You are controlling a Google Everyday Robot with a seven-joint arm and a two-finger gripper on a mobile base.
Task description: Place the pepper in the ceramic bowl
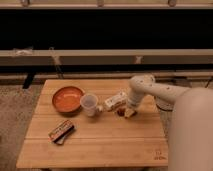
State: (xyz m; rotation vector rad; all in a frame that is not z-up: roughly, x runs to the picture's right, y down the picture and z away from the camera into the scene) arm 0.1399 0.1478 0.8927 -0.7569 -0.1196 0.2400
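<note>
The pepper (120,112) is a small dark red lump on the wooden table (100,140), right of centre. My gripper (127,112) is down at the table right beside the pepper, at the end of the white arm that comes in from the right. The ceramic bowl (67,98), orange inside with a brown rim, sits at the table's left, apart from the gripper, with the cup between them.
A translucent plastic cup (89,104) stands right of the bowl. A white oblong packet (115,101) lies just left of the gripper. A dark snack bar (61,131) lies at the front left. A dark shelf runs behind the table.
</note>
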